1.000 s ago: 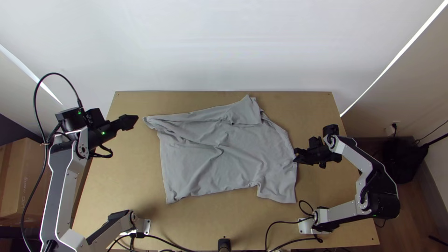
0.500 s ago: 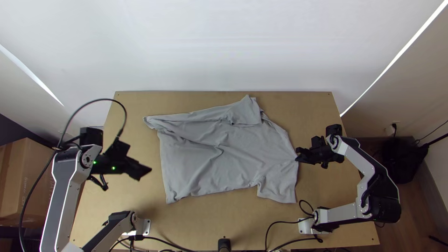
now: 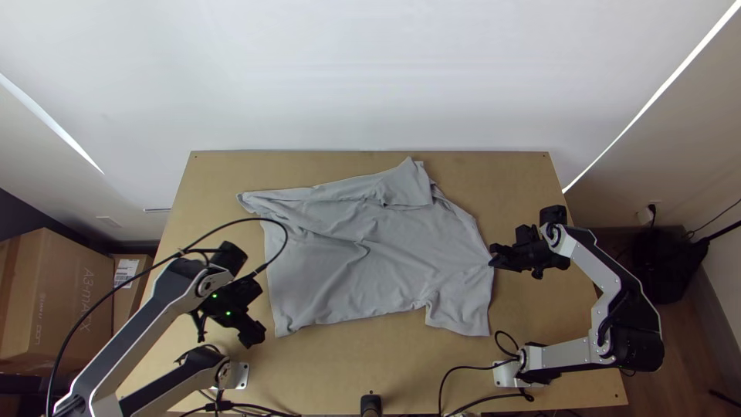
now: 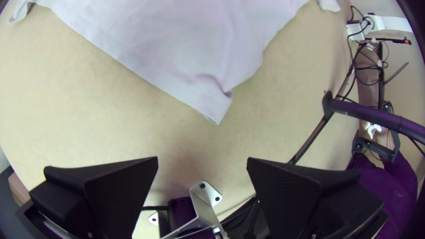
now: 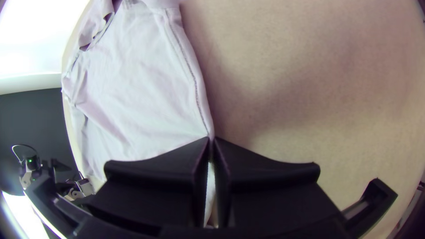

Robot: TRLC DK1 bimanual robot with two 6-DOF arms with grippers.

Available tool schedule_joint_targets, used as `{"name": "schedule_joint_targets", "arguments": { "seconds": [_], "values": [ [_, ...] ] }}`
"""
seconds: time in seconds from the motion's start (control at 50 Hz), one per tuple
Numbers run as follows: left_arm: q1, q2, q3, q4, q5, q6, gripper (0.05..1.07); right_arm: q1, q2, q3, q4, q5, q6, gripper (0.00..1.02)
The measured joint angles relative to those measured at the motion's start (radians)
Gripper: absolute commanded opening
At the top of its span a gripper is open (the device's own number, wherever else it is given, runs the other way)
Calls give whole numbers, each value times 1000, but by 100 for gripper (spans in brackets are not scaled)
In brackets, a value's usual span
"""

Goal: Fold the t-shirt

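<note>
At the left edge of the top view, a brown cardboard box (image 3: 69, 297) stood beside the light wooden table (image 3: 363, 371). The silver-grey left arm with black joints (image 3: 139, 340) rose from the lower left of the frame, its black, wide-fingered gripper (image 3: 253, 334) near the t-shirt's lower left corner. In the left wrist view, the left gripper (image 4: 202, 160) was open, its fingers well apart with no cloth between them. The grey cloth t-shirt (image 3: 355, 255) lay mostly spread across the middle of the frame, lightly wrinkled, with a flap folded over at its top and a narrow point at its upper left. At its right side, right of centre in the frame, the right arm's black gripper (image 3: 494, 259) was closed on the t-shirt's stitched edge. The silver-grey right arm (image 3: 602, 270) bent round at the right.
</note>
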Motion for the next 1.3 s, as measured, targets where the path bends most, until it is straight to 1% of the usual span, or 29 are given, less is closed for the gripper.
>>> {"name": "schedule_joint_targets", "arguments": {
  "seconds": [0.1, 0.16, 0.38, 0.48, 0.52, 0.6, 0.74, 0.9, 0.96, 1.0, 1.04, 1.16, 1.18, 1.22, 1.24, 1.28, 1.3],
  "values": [
    [-47, 60, -4, 8, -11, -66, 101, 0, 0, 0, 0, 0, 0, 2],
    [-66, 92, -7, 28, -18, -106, 95, 0, 0, 0, 0, 0, 0, 2],
    [-216, 193, -21, 124, -22, -270, 95, 0, -1, 0, 0, 0, 0, 2],
    [-282, 258, -21, 145, -22, -323, 95, 0, -3, 0, 0, 0, 0, 2],
    [-300, 285, -21, 152, -22, -338, 92, 0, -3, 0, 0, 0, 0, 2],
    [-322, 330, -21, 175, -22, -354, 84, -5, -3, 0, 0, 0, 0, 2],
    [-328, 340, -21, 230, -21, -360, 82, -15, -4, 0, 0, 0, 0, 2],
    [-328, 344, -21, 250, -21, -360, 82, -17, -4, 0, 0, 0, 0, 2],
    [-329, 354, -21, 256, -21, -360, 77, -17, -4, 0, 0, 0, 0, 2],
    [-329, 360, -21, 262, -21, -360, 70, -17, -4, 0, 0, 0, 0, 2],
    [-329, 363, -21, 270, -17, -360, 67, -17, -4, 0, 0, 0, 0, 2],
    [-329, 363, -31, 325, -11, -351, 66, -17, -5, 0, 0, 0, 0, 2],
    [-329, 363, -34, 327, -10, -350, 64, -17, -5, 0, 0, 0, 0, 2],
    [-329, 361, -38, 334, -11, -341, 53, -17, -6, 0, 0, 0, 0, 2],
    [-329, 360, -39, 334, -11, -338, 44, -18, -8, 0, 0, 0, 0, 2],
    [-327, 359, -41, 339, -14, -333, 29, -19, -9, 0, 0, 0, 0, 2],
    [-327, 356, -43, 343, -17, -333, 24, -19, -10, 0, 0, 0, 0, 2]
  ]
}}
